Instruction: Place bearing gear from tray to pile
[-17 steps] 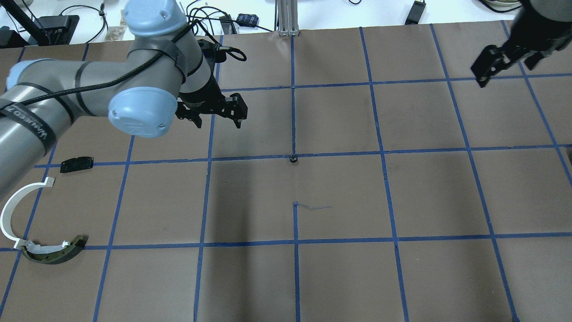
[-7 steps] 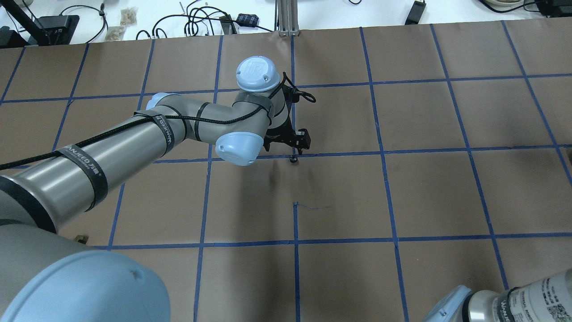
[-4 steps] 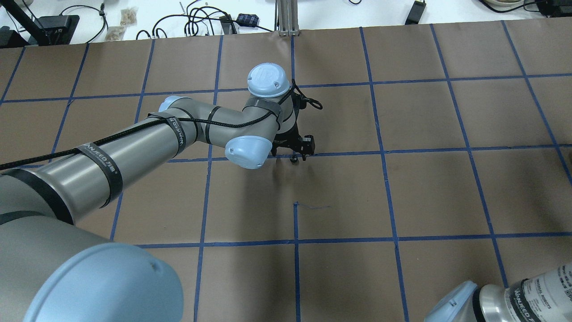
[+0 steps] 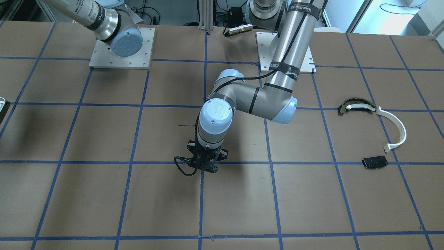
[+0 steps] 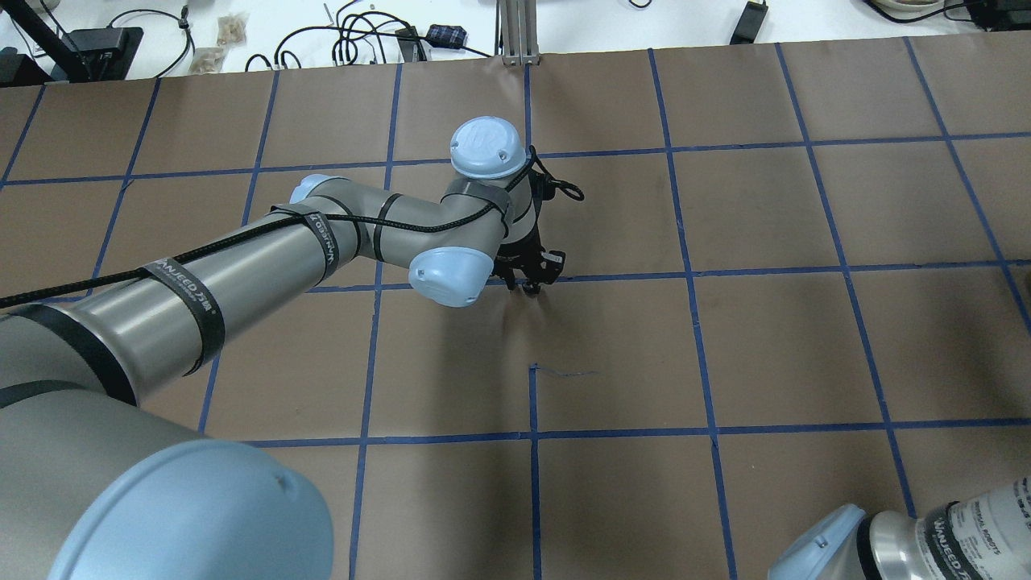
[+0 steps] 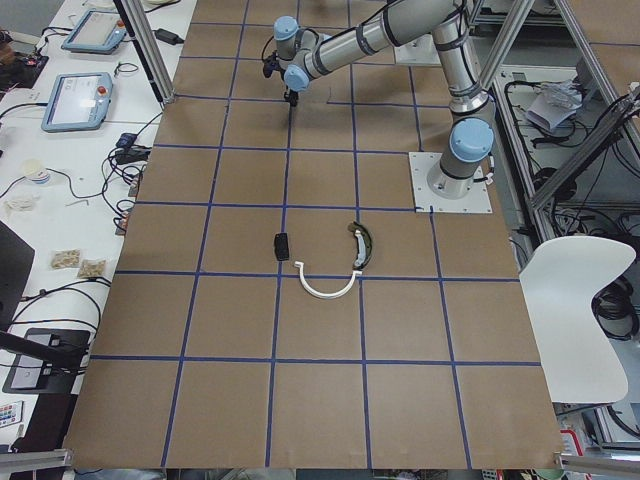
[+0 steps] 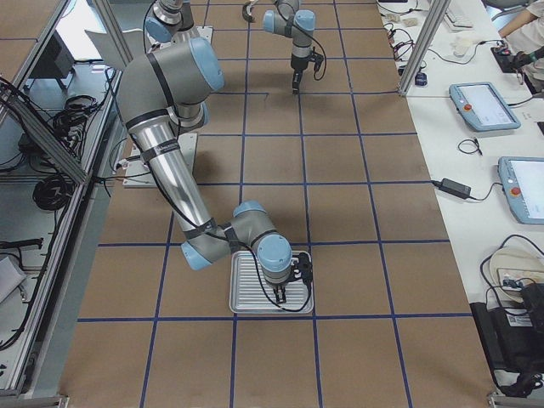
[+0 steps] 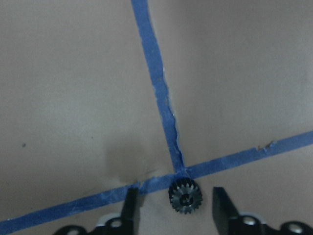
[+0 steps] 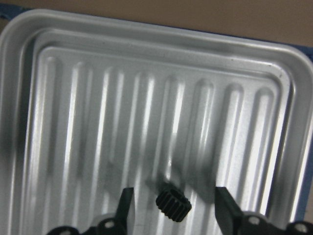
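A small black gear (image 8: 185,197) lies on the brown paper at a blue tape crossing. My left gripper (image 8: 174,211) is open and low over it, one finger on each side and apart from it; the gripper also shows in the overhead view (image 5: 529,280). A second black gear (image 9: 173,201) lies in the ribbed silver tray (image 9: 58,98). My right gripper (image 9: 174,196) is open and straddles it. The pile lies far off by the left arm's base: a white half-ring arc (image 4: 396,129), a dark curved piece (image 4: 353,104) and a black plate (image 4: 374,162).
The table is brown paper with a blue tape grid (image 5: 685,274). The tray (image 7: 246,297) sits at the table's right end. Cables and boxes (image 5: 362,36) lie beyond the far edge. Two arm base plates (image 4: 121,48) stand at the robot's side.
My left arm has swung from the far left to the table's middle and come down around the gear on the tape crossing. My right gripper has left the overhead view's top right.
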`<state>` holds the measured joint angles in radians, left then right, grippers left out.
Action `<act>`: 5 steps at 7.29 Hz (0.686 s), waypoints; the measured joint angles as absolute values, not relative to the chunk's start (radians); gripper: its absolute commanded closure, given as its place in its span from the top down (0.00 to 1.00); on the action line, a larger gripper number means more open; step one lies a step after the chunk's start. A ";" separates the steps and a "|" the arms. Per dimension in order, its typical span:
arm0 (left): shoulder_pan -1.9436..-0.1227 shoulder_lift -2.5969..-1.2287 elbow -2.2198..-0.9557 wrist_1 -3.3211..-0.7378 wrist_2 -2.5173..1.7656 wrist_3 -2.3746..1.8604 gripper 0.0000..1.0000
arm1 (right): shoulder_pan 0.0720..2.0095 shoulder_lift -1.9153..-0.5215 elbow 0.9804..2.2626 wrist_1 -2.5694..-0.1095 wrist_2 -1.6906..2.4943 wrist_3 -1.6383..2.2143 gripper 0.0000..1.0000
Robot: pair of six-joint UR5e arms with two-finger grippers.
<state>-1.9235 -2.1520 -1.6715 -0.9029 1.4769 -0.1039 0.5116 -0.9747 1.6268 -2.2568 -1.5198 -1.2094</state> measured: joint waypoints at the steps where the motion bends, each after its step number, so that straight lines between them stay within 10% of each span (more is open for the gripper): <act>1: -1.924 -2.156 -1.669 -0.902 1.477 -0.100 0.00 | 0.511 -0.974 1.629 -2.252 -1.522 -1.231 0.22; 5: -1.850 -2.108 -1.587 -0.997 1.516 0.002 0.00 | 0.511 -0.977 1.617 -2.211 -1.524 -1.279 0.12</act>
